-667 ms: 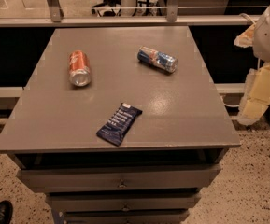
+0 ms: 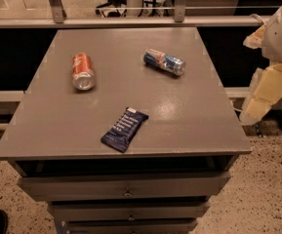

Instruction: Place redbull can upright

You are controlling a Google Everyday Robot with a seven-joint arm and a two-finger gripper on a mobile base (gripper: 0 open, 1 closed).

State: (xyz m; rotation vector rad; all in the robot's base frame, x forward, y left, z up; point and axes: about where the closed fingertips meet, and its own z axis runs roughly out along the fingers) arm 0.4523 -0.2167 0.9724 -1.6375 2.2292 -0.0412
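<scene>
On table point(image 2: 194, 126), redbull can point(image 2: 164, 62); fingers point(image 2: 271, 86) off-table

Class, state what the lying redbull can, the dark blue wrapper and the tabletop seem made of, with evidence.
Redbull can: metal, glossy, silver end. Wrapper: probably plastic film, shiny. Tabletop: grey, perhaps laminate, faint sheen. Gripper hangs beyond its right side.

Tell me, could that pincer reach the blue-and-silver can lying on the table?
Probably yes: the pincer hangs just off the table, and nothing stands between it and the redbull can lying on its side.
</scene>
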